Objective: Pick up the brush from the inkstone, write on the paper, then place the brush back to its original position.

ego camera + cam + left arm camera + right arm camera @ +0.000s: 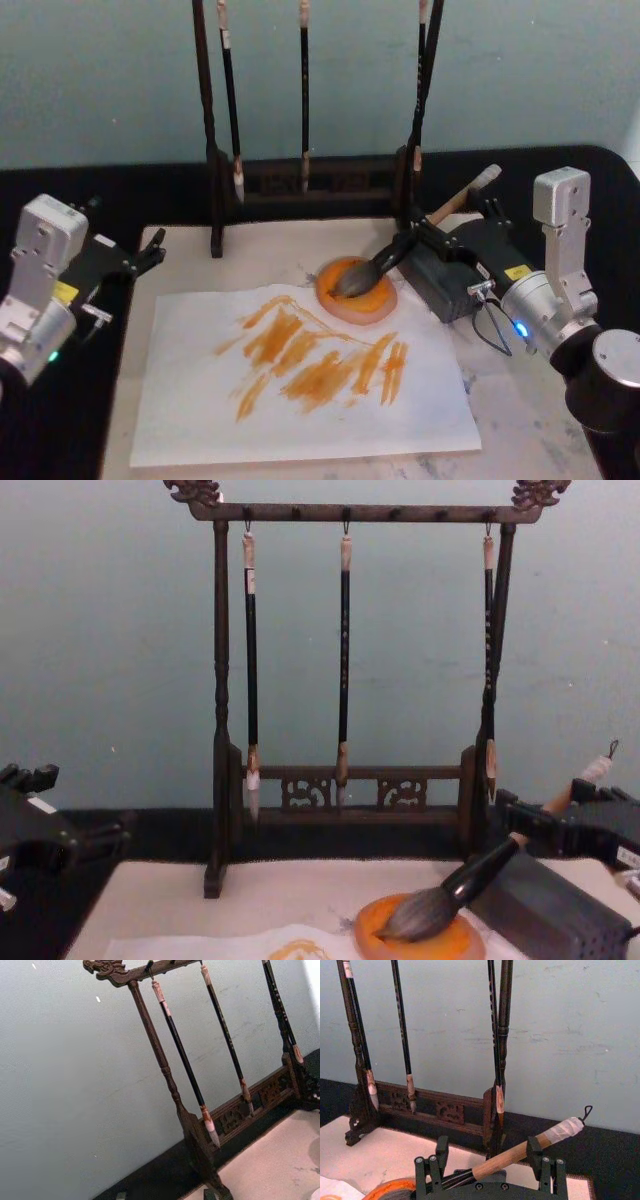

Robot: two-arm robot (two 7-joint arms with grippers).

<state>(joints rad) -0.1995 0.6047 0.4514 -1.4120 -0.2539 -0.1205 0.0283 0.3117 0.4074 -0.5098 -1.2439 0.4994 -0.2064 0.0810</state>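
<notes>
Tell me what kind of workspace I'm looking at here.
Likely a tabletop calligraphy station: a carved wooden rack hung with thin brushes, a sheet of paper streaked orange, and a large brush resting in an orange inkstone.

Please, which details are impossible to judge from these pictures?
- Right wrist view: the tuft of the brush, hidden behind the body of the right gripper.
- Head view: some of the ink inside the inkstone, covered by the tuft.
- Chest view: most of the paper, cut off by the bottom edge.
The left gripper sits idle left of the paper.
</notes>
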